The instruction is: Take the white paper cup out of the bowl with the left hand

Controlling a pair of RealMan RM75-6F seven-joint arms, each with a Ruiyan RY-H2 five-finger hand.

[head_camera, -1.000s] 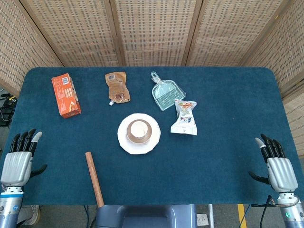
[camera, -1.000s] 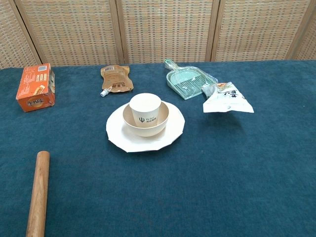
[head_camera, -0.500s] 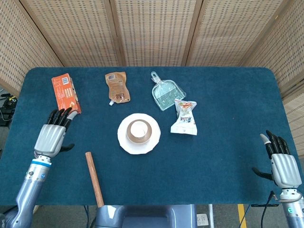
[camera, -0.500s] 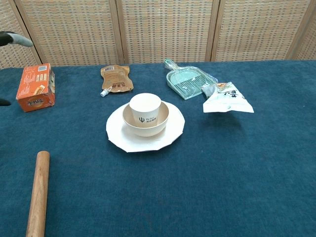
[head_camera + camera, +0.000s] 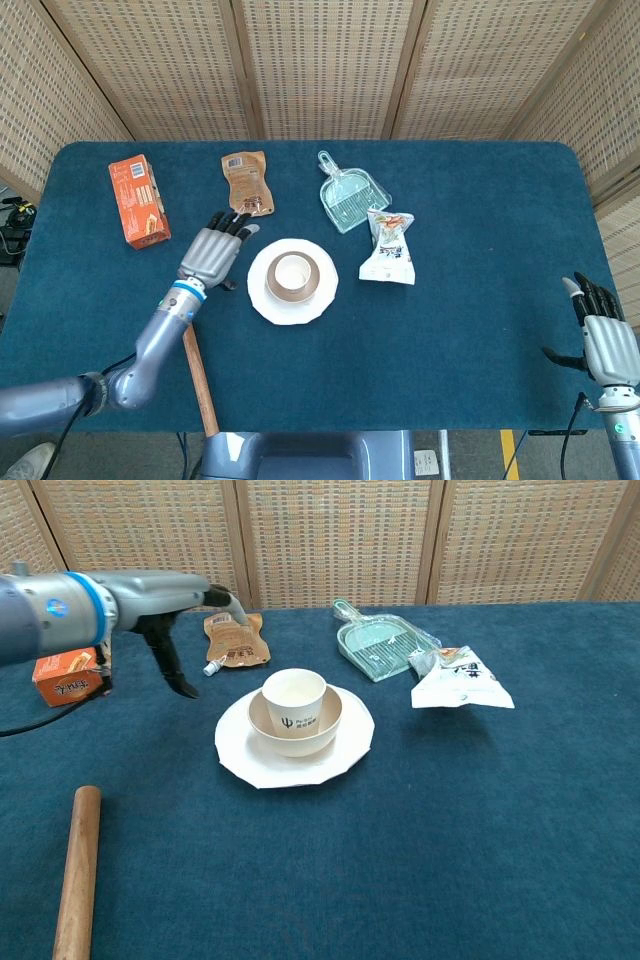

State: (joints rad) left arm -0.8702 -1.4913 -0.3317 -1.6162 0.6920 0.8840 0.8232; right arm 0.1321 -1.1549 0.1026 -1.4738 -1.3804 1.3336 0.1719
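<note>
The robot's right hand (image 5: 609, 340) rests open-fingered at the table's near right edge; farther in, the left hand (image 5: 211, 255) hovers, fingers spread and empty, just left of the white paper cup (image 5: 294, 699), upright in its bowl (image 5: 320, 734).

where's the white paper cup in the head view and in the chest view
Head view: the white paper cup sits just left of centre, seen from above, inside the bowl on the white plate.
Chest view: the cup stands upright left of centre, its printed logo facing the camera, in the same bowl.
Shared landmark: the green dustpan lies beyond the cup, to its right, in both views.
</note>
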